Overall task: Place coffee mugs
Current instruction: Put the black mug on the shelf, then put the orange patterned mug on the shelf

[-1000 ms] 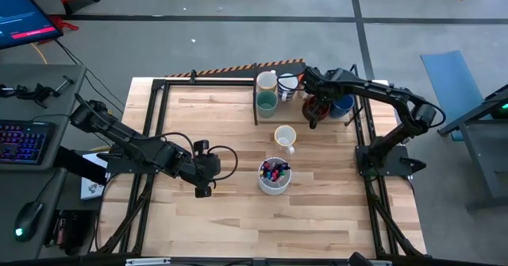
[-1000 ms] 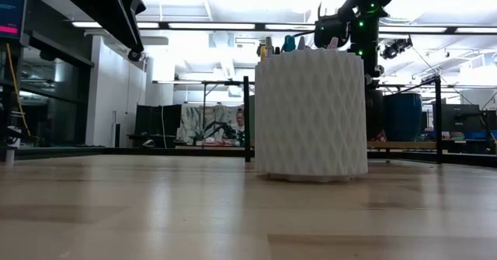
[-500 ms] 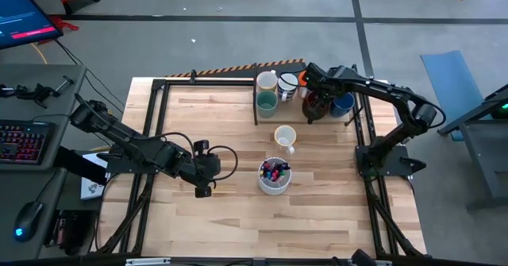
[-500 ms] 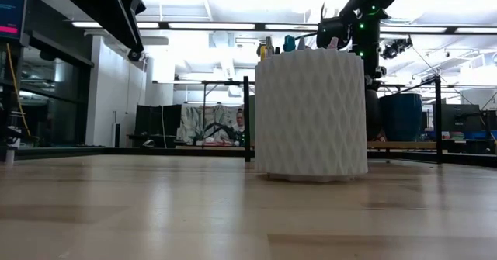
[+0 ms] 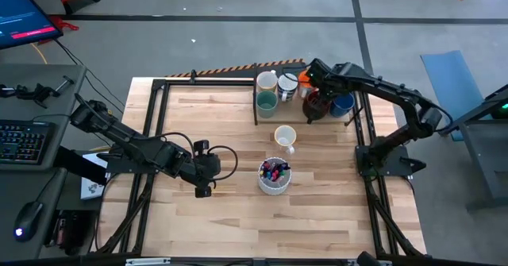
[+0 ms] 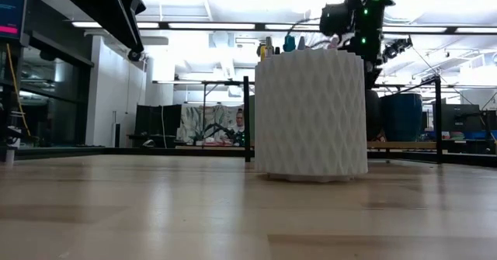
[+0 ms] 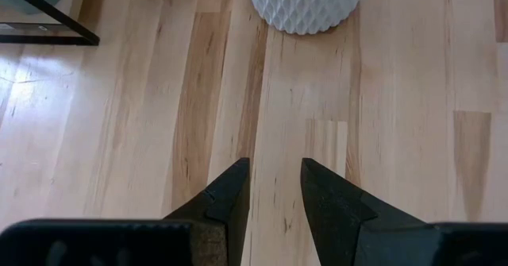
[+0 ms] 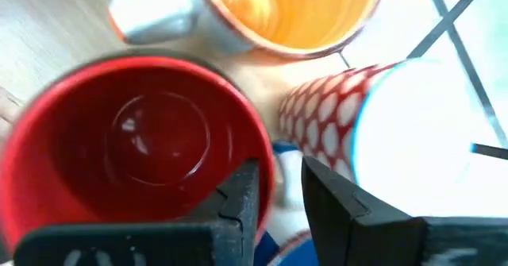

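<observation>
My right gripper (image 8: 279, 179) hangs over the huddle of mugs at the far right of the wooden table (image 5: 238, 218). Its jaws are released, a clear gap between them, grasping nothing. Straight below is the glossy dark red ceramic mug (image 8: 135, 147), standing upright on the wood. One finger hangs over its bowl and the other outside, so they straddle the rim. I cannot tell whether either pad touches it.

Neighbours crowd in. The orange mug with a white handle (image 8: 294, 12) stands just beyond it, and the deep blue mug (image 5: 344, 105) is just to its right.

As I judge it, this mug is placed and the step in hand is getting clear of it. I should rise straight up, jaws parted, until both fingertips are above the rim. A sideways move too soon could hook the rim and tip it into the orange one.

The pale yellow mug (image 5: 285, 136) stands alone mid-table, probably the next one to place. My left gripper (image 7: 274, 175) waits over bare wood to the left of the white faceted cup of coloured pens (image 7: 305, 4), jaws parted and empty.
</observation>
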You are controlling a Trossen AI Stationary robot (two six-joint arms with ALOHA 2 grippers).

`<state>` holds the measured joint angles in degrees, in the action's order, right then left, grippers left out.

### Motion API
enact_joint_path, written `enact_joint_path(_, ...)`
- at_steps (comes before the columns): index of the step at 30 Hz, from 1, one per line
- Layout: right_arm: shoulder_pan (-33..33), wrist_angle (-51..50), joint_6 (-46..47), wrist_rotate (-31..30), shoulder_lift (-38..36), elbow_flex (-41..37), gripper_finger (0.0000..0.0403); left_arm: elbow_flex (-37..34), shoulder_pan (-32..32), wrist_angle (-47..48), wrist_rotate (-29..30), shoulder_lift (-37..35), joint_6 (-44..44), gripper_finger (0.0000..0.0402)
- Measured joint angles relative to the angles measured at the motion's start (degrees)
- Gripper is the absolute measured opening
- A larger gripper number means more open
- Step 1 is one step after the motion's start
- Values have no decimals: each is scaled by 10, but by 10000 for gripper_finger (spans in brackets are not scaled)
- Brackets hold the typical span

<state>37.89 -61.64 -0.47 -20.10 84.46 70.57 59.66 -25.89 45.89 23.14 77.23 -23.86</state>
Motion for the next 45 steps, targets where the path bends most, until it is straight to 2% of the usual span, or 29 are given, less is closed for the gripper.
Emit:
enact_joint_path(7,-1,-38,25,21,-39,47,76,0,0,-5,0,0,0,104)
enact_joint_path(13,-34,-60,74,135,-87,62,76,0,0,-5,0,0,0,104)
enact_joint_path(16,-77,-62,98,191,-107,62,76,0,0,-5,0,0,0,104)
enact_joint_path(18,-115,-64,112,202,-115,62,76,0,0,-7,0,0,0,104)
enact_joint_path(24,-252,-119,147,198,-124,62,76,0,0,-8,1,0,2,104)
enact_joint_path(29,-357,-148,185,146,-126,62,76,0,0,-7,33,0,27,104)
enact_joint_path(33,-433,-85,206,105,-130,29,76,0,13,-13,95,0,92,104)
enact_joint_path(35,-468,-40,209,90,-138,-14,76,0,39,-27,101,0,128,104)
enact_joint_path(39,-518,29,232,105,-162,-117,76,0,120,-84,35,0,243,104)
enact_joint_path(42,-547,76,305,111,-189,-181,76,0,188,-148,-42,0,337,104)
enact_joint_path(45,-578,110,382,109,-214,-228,76,0,252,-217,-126,0,382,104)
